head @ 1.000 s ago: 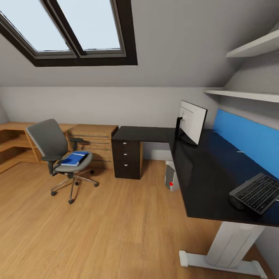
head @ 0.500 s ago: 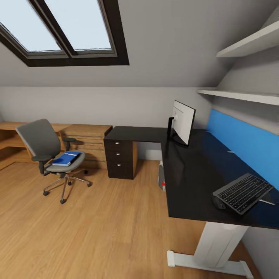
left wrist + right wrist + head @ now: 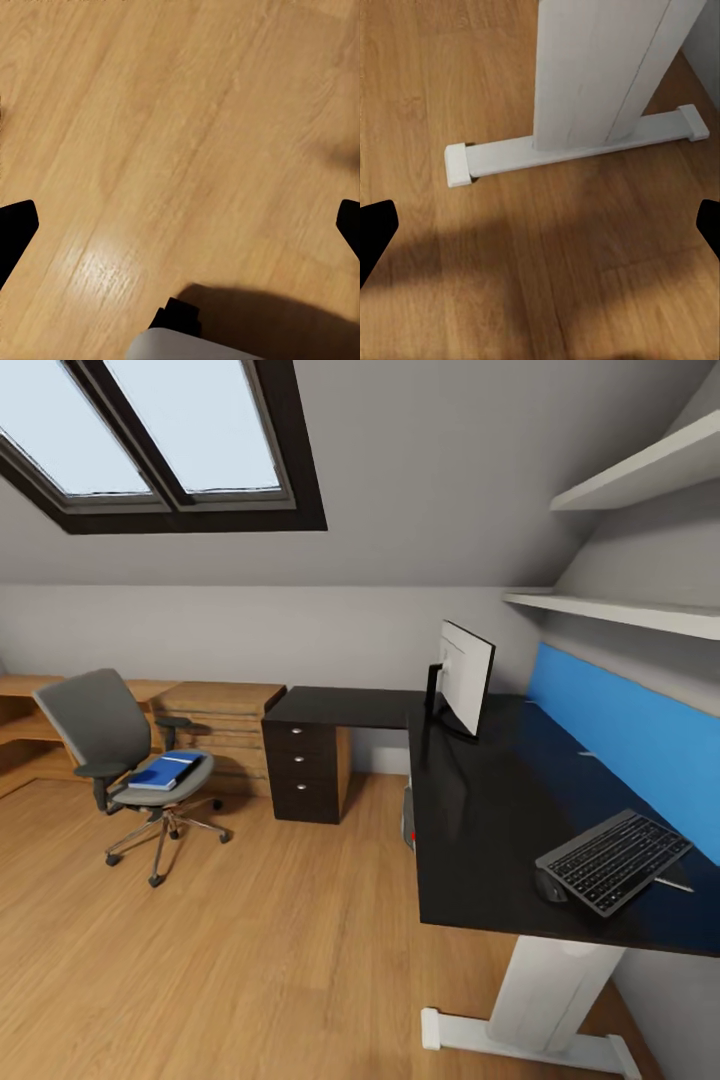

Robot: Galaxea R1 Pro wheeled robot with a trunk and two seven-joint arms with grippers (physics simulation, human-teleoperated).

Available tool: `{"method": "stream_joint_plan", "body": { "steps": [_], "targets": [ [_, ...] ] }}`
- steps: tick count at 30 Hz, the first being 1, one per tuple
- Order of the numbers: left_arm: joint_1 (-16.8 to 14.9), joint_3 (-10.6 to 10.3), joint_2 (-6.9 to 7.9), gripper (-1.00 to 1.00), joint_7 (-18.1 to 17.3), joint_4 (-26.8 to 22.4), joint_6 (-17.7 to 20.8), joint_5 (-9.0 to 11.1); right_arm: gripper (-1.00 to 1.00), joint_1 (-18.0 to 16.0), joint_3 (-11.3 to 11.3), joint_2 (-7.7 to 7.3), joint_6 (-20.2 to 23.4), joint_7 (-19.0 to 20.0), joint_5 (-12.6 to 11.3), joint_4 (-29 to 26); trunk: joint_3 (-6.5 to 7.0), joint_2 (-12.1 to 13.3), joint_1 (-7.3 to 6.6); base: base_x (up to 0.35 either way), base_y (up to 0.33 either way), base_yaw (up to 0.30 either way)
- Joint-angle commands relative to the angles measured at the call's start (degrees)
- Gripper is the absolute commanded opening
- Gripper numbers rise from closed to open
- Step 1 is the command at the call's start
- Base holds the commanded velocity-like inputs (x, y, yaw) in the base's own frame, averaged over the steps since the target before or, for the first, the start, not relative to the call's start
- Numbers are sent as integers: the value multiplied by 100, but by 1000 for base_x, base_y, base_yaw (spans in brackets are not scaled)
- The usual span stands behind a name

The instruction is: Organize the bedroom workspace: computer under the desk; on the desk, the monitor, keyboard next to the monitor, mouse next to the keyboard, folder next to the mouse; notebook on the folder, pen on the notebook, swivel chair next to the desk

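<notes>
folder (image 3: 165,771) seen on chair (image 3: 118,755) | monitor (image 3: 464,678), keyboard (image 3: 612,859) seen on tabletop (image 3: 490,800) | left tool (image 3: 180,225) spread wide, empty | right tool (image 3: 540,225) spread wide, empty

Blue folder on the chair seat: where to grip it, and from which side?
Judging from the head view, take the folder by its front edge, nearest the seat's open front, approaching low from that side. It lies flat on the swivel chair, so only thin edges offer a pinch; the backrest and armrests close off the back and sides. Something thin lies on it, so keep it level.
</notes>
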Motion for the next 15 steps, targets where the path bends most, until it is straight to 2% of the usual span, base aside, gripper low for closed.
{"method": "stream_joint_plan", "body": {
  "steps": [1, 7, 10, 15],
  "targets": [
    [-5, -48, 7, 100, 36, -3, -32, 61, 100, -6, -4, 2, -22, -11, -1, 9, 13, 38, -23, 0, -4, 0],
    [-5, -40, 12, 100, 44, -2, -111, 61, 100, -6, -7, 4, -21, -11, 18, 9, 120, 279, -154, 0, -1, 0],
    [-5, -13, 14, 100, 48, -2, -496, 77, 100, -6, -9, 4, -22, -11, 17, 9, 174, 399, -220, 0, 0, 0],
    [-5, -4, 14, 100, 52, -2, -712, 94, 100, -6, -22, 2, -22, -18, -1, 9, 264, 599, -330, 0, 0, 0]
  ]
}}
